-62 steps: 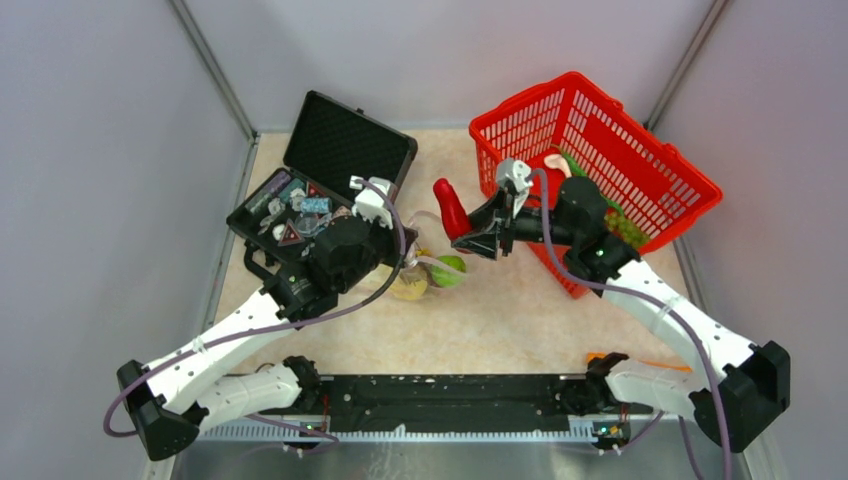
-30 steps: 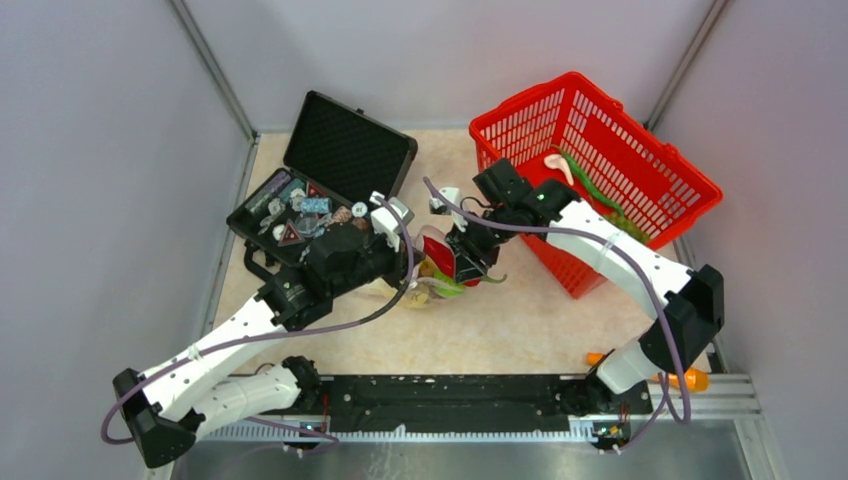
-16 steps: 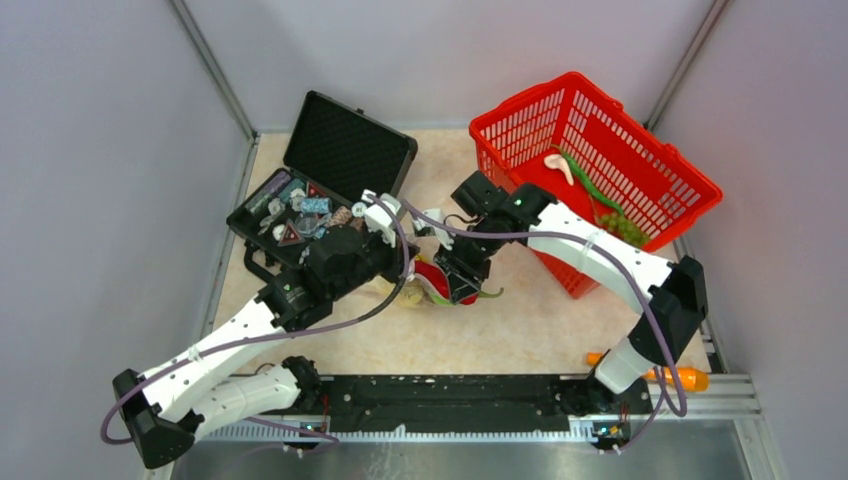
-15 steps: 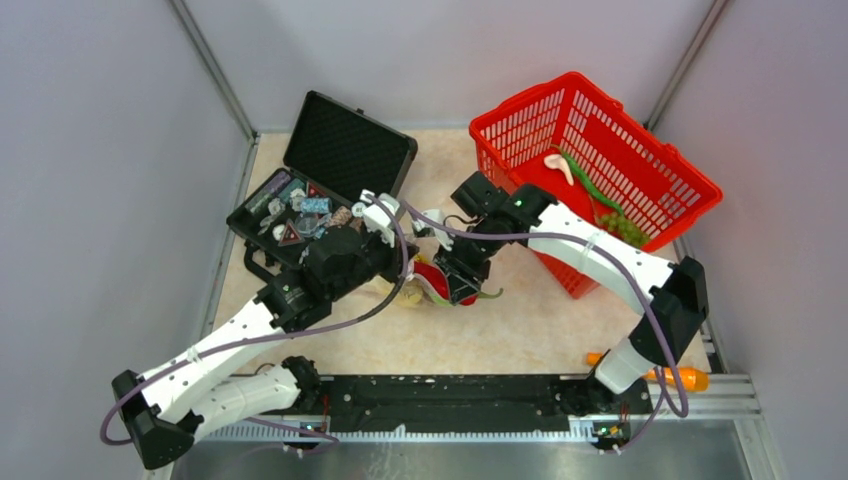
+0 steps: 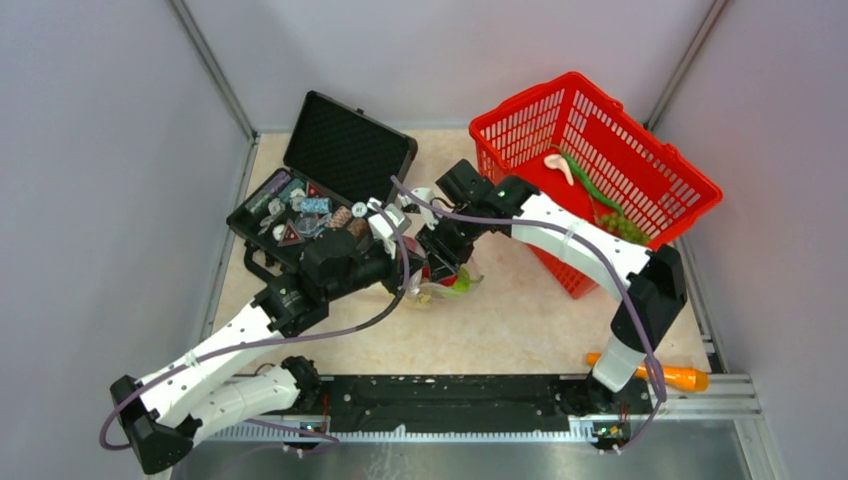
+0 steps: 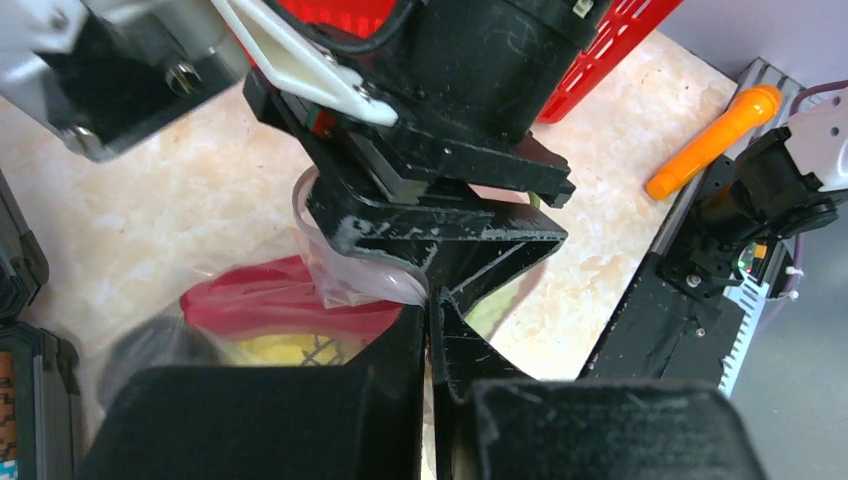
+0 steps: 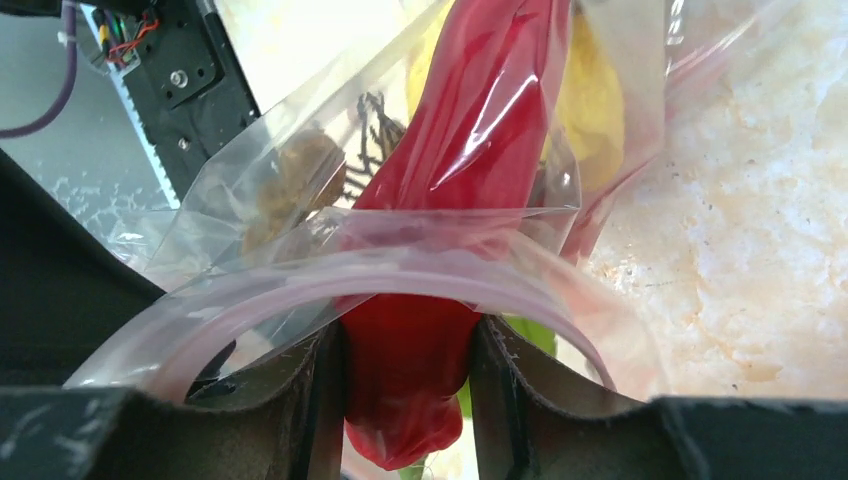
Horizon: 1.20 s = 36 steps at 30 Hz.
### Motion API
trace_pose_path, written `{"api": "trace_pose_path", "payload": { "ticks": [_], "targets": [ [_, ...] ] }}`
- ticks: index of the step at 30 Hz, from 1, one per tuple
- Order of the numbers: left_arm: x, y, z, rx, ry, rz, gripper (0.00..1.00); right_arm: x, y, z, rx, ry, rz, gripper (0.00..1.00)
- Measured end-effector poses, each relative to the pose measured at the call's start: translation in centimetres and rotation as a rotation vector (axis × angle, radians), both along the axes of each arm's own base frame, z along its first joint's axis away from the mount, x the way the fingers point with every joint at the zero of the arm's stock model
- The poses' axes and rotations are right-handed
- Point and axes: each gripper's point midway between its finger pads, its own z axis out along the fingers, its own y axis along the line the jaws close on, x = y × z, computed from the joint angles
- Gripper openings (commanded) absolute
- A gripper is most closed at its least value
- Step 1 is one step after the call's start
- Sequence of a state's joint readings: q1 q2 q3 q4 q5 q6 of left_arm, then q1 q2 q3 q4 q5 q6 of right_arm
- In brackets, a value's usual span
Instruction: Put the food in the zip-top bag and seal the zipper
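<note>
- The right tool (image 7: 405, 400) is gripping a red pepper (image 7: 470, 150) between its fingers, pushing it tip-first through the looped pink zipper (image 7: 420, 275) into the bag (image 7: 250, 200).
- The left tool (image 6: 432, 325) is clenched, pinching the bag's rim and apparently holding the mouth open.
- The step in hand is loading food; a yellow piece (image 7: 595, 110) is lying inside.
- The next move is probably letting the pepper go once it is deep enough, then withdrawing without dragging the film.
- The bag is lying mid-tabletop (image 5: 520, 320), between the black case (image 5: 350, 145) towards the far-left corner and the red basket (image 5: 525, 125) towards the far-right.
</note>
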State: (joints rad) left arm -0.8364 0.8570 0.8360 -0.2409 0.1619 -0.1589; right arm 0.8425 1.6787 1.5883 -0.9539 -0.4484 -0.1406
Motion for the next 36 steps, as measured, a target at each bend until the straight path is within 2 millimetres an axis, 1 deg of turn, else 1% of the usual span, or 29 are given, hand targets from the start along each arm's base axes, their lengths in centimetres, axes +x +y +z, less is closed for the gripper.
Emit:
{"api": "trace_pose_path", "payload": {
  "ticks": [2,4,5,6,10,13,16,18,19,21,23,24,25,28,30,33,35,36],
  "targets": [
    [0.1,0.2,-0.4,0.008,0.005,0.007,0.0,0.4,0.3,-0.2,-0.001,0.006,-0.028,0.45],
    [0.2,0.4,-0.9,0.014,0.006,0.02,0.0,0.8,0.6,-0.2,0.004,0.0,-0.061,0.55],
    [0.2,0.6,-0.9,0.013,0.003,0.031,0.0,1.3,0.8,0.0,0.013,-0.014,-0.078,0.59],
    [0.3,0.9,-0.8,0.009,-0.001,0.043,0.0,1.9,1.1,0.2,0.029,-0.04,-0.097,0.61],
    [0.7,1.8,-0.1,-0.013,-0.022,0.107,0.0,2.7,1.2,1.2,0.073,-0.085,-0.136,0.66],
    [1.4,2.6,0.4,-0.028,-0.033,0.174,0.0,2.6,0.4,2.6,0.11,-0.127,-0.159,0.66],
    [1.9,3.5,0.7,-0.044,-0.038,0.235,0.0,2.3,-1.0,4.5,0.165,-0.183,-0.21,0.67],
    [2.2,3.9,0.7,-0.048,-0.039,0.265,0.0,1.6,-2.2,5.7,0.227,-0.214,-0.245,0.68],
    [2.3,4.0,0.8,-0.051,-0.039,0.274,0.0,1.1,-2.8,6.3,0.261,-0.221,-0.259,0.67],
    [2.4,4.1,0.8,-0.056,-0.038,0.29,0.0,0.0,-3.7,7.2,0.315,-0.222,-0.268,0.6],
    [2.5,4.1,0.8,-0.057,-0.038,0.295,0.0,-0.8,-3.8,8.1,0.366,-0.215,-0.265,0.54],
    [2.5,4.1,0.9,-0.058,-0.038,0.294,0.0,-1.0,-3.6,8.2,0.385,-0.205,-0.261,0.48],
    [2.6,4.0,0.8,-0.057,-0.037,0.293,0.0,-1.0,-3.4,8.0,0.39,-0.198,-0.258,0.47],
    [2.7,3.7,0.6,-0.053,-0.035,0.289,0.0,-0.6,-2.5,6.3,0.373,-0.153,-0.257,0.46],
    [2.8,3.6,0.5,-0.051,-0.033,0.288,0.0,-0.5,-2.0,4.4,0.338,-0.111,-0.255,0.42],
    [2.8,3.6,0.5,-0.051,-0.033,0.288,0.0,-0.2,-1.5,2.3,0.294,-0.07,-0.252,0.39],
    [2.8,3.6,0.5,-0.051,-0.033,0.288,0.0,-0.3,-1.4,1.7,0.284,-0.055,-0.246,0.29],
    [2.8,3.6,0.5,-0.051,-0.033,0.287,0.0,-0.4,-1.4,1.6,0.282,-0.051,-0.242,0.28]
  ]
}}
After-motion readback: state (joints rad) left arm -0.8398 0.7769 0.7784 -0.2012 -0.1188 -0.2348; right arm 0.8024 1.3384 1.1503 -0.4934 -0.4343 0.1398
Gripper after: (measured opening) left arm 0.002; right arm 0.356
